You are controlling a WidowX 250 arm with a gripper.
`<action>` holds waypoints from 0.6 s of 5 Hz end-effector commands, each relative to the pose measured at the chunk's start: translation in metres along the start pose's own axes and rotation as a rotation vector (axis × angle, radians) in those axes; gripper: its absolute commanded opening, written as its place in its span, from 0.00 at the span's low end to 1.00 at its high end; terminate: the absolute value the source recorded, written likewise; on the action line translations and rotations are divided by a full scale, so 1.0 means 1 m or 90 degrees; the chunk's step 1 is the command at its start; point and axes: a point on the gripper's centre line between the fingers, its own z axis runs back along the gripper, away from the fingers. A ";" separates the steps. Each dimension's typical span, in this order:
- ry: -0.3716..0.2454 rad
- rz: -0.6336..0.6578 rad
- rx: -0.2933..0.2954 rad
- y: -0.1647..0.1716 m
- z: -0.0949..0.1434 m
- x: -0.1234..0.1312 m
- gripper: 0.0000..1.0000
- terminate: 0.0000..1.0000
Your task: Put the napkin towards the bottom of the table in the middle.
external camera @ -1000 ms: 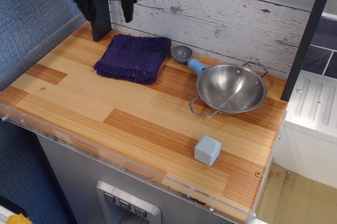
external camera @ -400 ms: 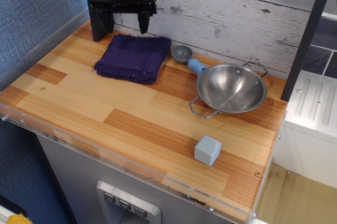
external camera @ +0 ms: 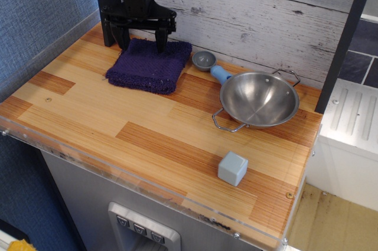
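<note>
My gripper (external camera: 142, 41) hangs over the back edge of the napkin (external camera: 149, 64), fingers spread apart and pointing down, holding nothing. One finger (external camera: 160, 39) reaches the cloth near the middle of its back edge; the other is at the far left corner. Whether the tips press into the knit or only sit just above it I cannot tell from this angle.

The napkin lies flat at the back left of the table (external camera: 118, 109), close to the plank wall (external camera: 254, 15). Its right edge is just beside a small grey cup (external camera: 204, 59), the round head of a blue-handled scoop (external camera: 221, 74) that lies slanted toward the right. The blue handle runs up to the rim of a steel bowl (external camera: 258, 98), which stands with wire handles at its near-left and far-right sides. The bowl is apart from the napkin, with the scoop between them.

A pale blue-grey cube (external camera: 232, 168) sits toward the front right of the table, well apart from the napkin and not far from the clear rim (external camera: 88, 155) along the front edge. The front middle of the wood, between the cube and the left side, shows bare planks. A dark post (external camera: 105, 9) stands just behind and left of my gripper, at the table's back left corner. To the right, past the table's edge, is a white appliance top (external camera: 354, 115).
</note>
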 end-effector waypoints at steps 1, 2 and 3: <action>-0.003 -0.026 -0.016 -0.006 -0.003 0.007 1.00 0.00; 0.009 -0.037 -0.021 -0.012 -0.010 0.003 1.00 0.00; 0.022 -0.042 -0.013 -0.010 -0.011 -0.005 1.00 0.00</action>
